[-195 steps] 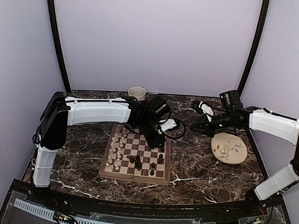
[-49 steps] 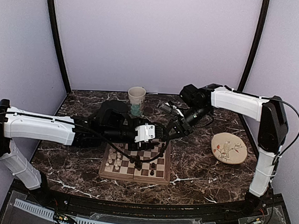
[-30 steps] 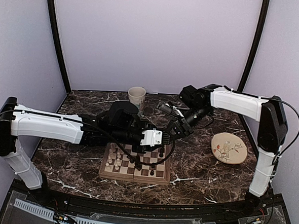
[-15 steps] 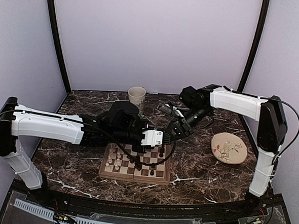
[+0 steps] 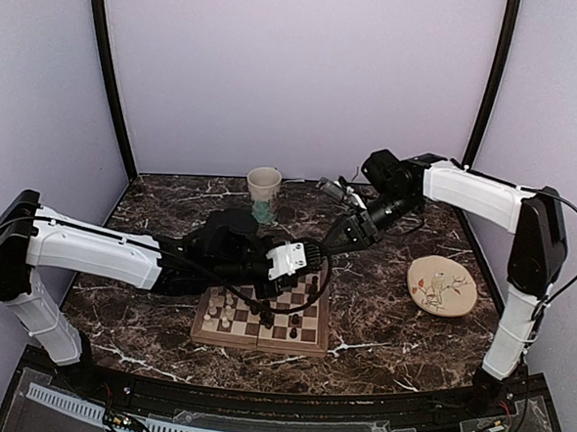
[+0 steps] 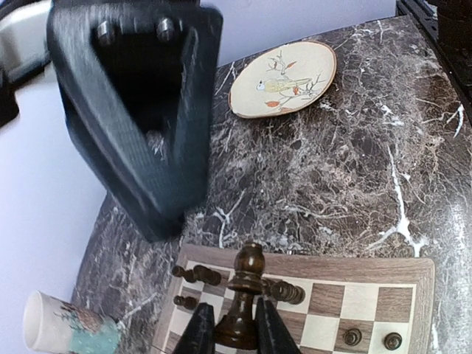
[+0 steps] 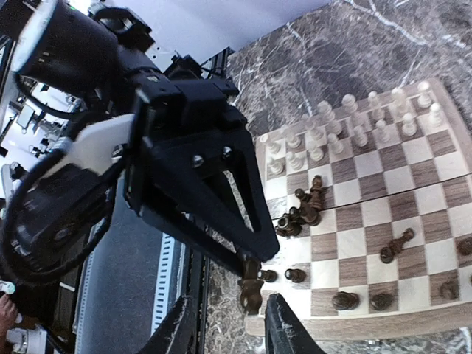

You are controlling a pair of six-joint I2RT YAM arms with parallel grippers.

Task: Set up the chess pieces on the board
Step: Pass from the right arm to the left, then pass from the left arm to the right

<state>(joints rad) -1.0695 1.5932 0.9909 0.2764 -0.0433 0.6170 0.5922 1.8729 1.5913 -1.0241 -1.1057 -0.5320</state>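
Now the left pincer (image 6: 231,316) is pinching a tall dark piece (image 6: 248,280) low on its body, at the bottom middle of the left wrist picture. The piece is tipped well over and hangs over the wooden rim of the board (image 6: 369,267), not on a square yet. The right pincer (image 7: 230,313) is partly open and holds nothing, just beside the piece.

I think the step is putting this piece on its home square. White pieces (image 7: 354,122) stand in two neat rows at the top of the board in the right wrist picture, so dark's side should be the bottom edge. More dark pieces (image 7: 302,210) lie tipped in the middle, and two small ones stand just beside the held one. Next, close the right pincer on the piece and let go with the left.

The board's edge is right below, so a slip could land it on the table (image 6: 332,169). The pincers are crowded together. Open room is at the upper right of the left wrist picture, toward the plate (image 6: 284,77).
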